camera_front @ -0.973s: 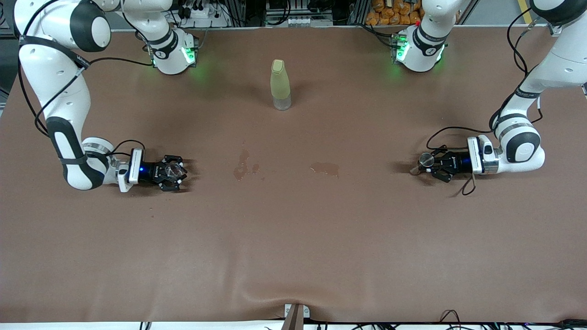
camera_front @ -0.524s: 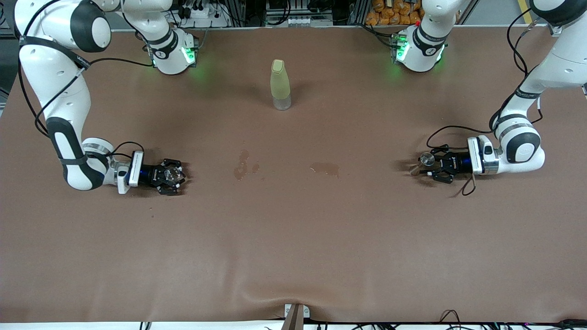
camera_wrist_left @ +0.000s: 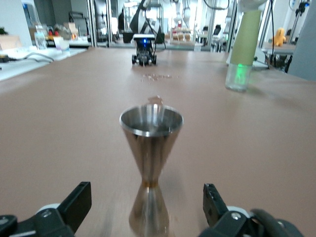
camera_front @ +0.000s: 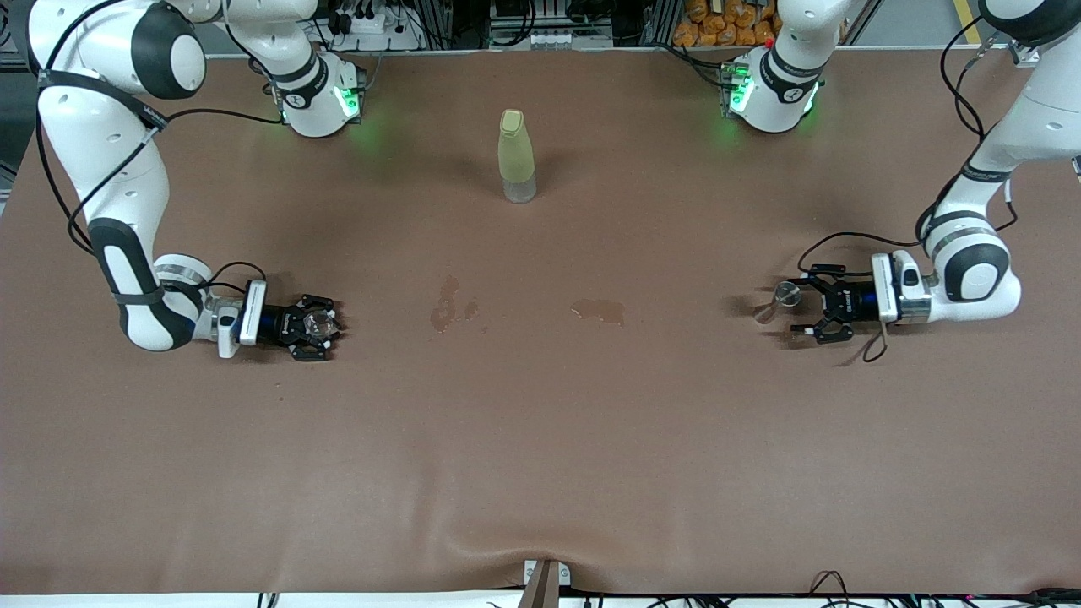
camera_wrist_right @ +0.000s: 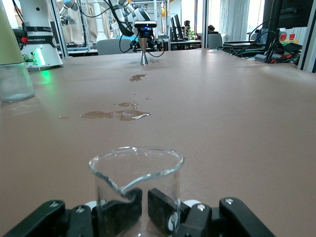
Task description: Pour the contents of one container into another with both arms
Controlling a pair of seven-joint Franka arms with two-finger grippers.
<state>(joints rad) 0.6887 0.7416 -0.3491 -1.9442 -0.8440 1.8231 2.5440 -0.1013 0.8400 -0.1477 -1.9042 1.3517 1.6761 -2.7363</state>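
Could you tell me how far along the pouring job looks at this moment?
It looks nearly over. The metal jigger stands upright on the table, and the left gripper is open just clear of it. The right gripper is shut on the glass beaker, which stands on the table too. Spilled puddles lie between them. What seems left: releasing the beaker and pulling both arms away.

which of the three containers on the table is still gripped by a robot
The clear glass beaker, at the right arm's end of the table: the right gripper is shut on it. The left gripper stands open around the steel jigger, and the yellow-green bottle stands alone.
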